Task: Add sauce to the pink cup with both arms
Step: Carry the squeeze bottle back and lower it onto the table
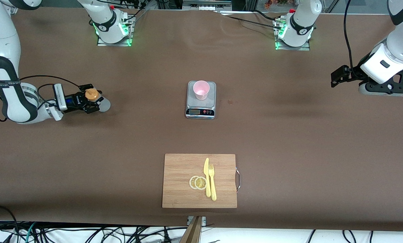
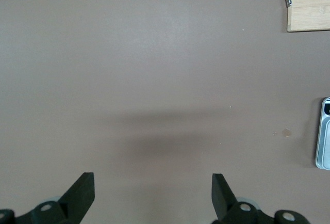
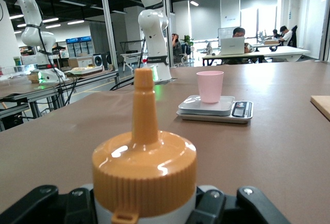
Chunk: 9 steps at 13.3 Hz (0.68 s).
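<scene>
One soft, light sauce bottle [image 1: 92, 95] stands at the table's [image 1: 289, 135] nine o'clock edge, right gripper [image 1: 94, 101] clamped on its body below the cap; squeezing there dispenses. Left gripper [image 1: 338, 77] waits wide. Cup [image 1: 201, 89] on scale [image 1: 201, 111], centre.

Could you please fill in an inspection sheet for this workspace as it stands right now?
Surface: brown table, small stain beside the scale.
Job's things: pink cup upright on grey scale; sauce bottle upright at the right arm's end.
Clutter: cutting board carrying knife, fork, lemon slices.
Grippers: right end effector shut on sauce bottle; left end effector open, waiting over bare table.
Cables: black leads on both arms.
Surroundings: lab, desks, people.
</scene>
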Tool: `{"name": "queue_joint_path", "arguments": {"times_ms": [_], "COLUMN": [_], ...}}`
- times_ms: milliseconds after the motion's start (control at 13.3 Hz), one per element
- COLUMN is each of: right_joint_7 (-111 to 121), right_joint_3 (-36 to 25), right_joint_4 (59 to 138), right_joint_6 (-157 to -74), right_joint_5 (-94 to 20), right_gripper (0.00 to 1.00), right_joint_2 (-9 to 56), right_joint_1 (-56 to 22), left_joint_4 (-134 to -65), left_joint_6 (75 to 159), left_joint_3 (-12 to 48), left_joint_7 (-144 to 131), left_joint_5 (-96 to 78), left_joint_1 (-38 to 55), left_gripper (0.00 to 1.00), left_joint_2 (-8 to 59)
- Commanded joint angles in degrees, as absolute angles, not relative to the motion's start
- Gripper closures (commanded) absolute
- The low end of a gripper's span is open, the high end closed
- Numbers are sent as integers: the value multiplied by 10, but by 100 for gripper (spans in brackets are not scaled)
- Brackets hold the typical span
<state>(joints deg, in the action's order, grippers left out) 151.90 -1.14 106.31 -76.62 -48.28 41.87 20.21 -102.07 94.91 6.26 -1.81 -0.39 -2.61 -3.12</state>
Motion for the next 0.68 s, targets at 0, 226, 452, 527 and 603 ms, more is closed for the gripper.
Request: {"name": "queue_joint_path", "arguments": {"times_ms": [0, 226, 452, 527, 603], "right_joint_7": [1521, 1520, 1520, 1520, 1521], "right_joint_3": [-3, -3, -4, -4, -6], "right_joint_4": [1051, 1051, 1049, 1043, 1037], "right_joint_6": [-738, -739, -740, -739, -740], "right_joint_5": [-507, -512, -512, -511, -505], "right_gripper": [64, 51, 17, 1, 1], "right_joint_2": [425, 424, 423, 423, 419], "right_joint_1": [218, 217, 216, 216, 216], "left_joint_4": [-1004, -1004, -1004, -1004, -1004], "left_joint_6": [936, 935, 935, 935, 935], "left_joint_3": [66, 66, 66, 66, 66], "left_joint_7": [-10, -10, -10, -10, -10], "left_joint_5": [7, 7, 7, 7, 7], "left_joint_1": [-29, -29, -29, -29, -29], "left_gripper": [0, 0, 0, 0, 0], "left_joint_2": [-24, -24, -24, -24, -24]}}
